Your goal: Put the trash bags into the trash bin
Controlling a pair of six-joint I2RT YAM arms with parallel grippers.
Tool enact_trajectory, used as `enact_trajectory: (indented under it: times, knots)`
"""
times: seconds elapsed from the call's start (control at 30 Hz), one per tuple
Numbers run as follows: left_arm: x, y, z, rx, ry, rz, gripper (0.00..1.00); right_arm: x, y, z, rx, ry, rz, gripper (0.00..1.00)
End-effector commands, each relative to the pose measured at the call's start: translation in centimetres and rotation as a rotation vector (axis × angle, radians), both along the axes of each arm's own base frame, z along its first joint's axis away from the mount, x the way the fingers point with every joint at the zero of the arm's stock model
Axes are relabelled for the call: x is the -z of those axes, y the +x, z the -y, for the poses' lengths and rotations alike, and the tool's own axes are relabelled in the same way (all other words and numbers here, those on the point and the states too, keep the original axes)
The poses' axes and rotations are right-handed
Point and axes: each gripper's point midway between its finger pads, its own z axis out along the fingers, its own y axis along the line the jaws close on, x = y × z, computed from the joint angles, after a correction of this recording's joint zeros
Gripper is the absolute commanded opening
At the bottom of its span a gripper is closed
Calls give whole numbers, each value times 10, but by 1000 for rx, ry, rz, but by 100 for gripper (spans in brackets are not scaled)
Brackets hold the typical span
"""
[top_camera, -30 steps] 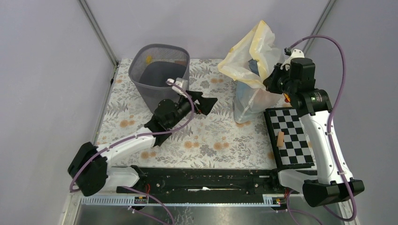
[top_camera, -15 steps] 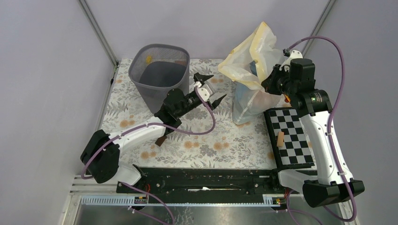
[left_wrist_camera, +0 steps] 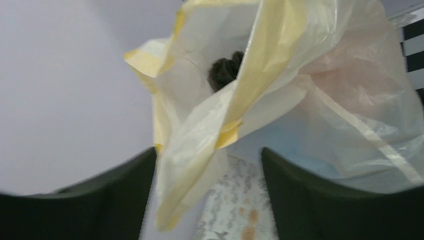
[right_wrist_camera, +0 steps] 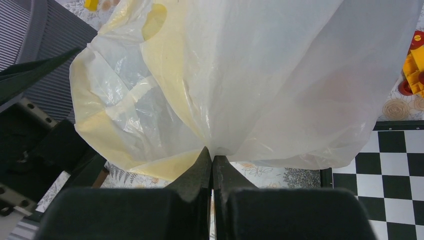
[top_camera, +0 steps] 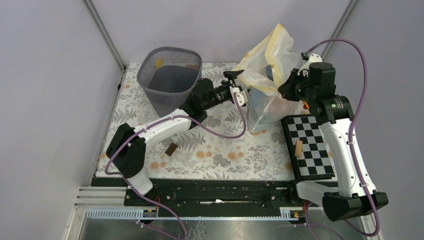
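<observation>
The big clear bag with a cream-yellow band (top_camera: 270,65) stands upright at the back right, and my right gripper (top_camera: 289,90) is shut on its film, the pinch (right_wrist_camera: 212,152) plain in the right wrist view. A pale pink film, the trash bags (left_wrist_camera: 357,80), shows faintly through the clear bag's wall. My left gripper (top_camera: 240,86) reaches the bag's left side and stands open, with a yellow-edged flap (left_wrist_camera: 200,150) hanging between its jaws. The dark grey mesh trash bin (top_camera: 150,56) stands at the back left, behind my left arm.
A black-and-white checkerboard (top_camera: 306,145) lies at the right with a tan piece (top_camera: 298,148) on it. A small brown block (top_camera: 171,149) rests on the floral cloth. A red and yellow toy (right_wrist_camera: 412,65) sits just right of the bag.
My left arm has swung right from beside the bin to the clear bag, and its jaws now straddle the bag's yellow-edged flap. The right gripper and the bag have stayed put.
</observation>
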Motion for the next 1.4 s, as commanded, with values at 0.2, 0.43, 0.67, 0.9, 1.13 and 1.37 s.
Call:
enact_trajectory:
  times: [0.2, 0.43, 0.67, 0.9, 1.13, 1.37]
  knots:
    - [24, -7, 25, 106, 111, -71, 0, -27, 27, 26, 152, -71, 92, 60]
    - [41, -69, 33, 235, 125, -70, 0, -27, 57, 44, 213, -210, 25, 99]
    - [53, -114, 45, 288, 128, -85, 0, -32, 79, 39, 219, -381, -1, 100]
    - [66, -131, 52, 273, 159, -100, 0, -24, 104, 56, 444, -625, -21, 100]
    - [80, -139, 48, 267, 176, -135, 0, -20, 117, 85, 552, -565, 3, 91]
    - [79, -142, 42, 249, 169, -141, 0, 16, 142, 105, 538, -498, -62, 76]
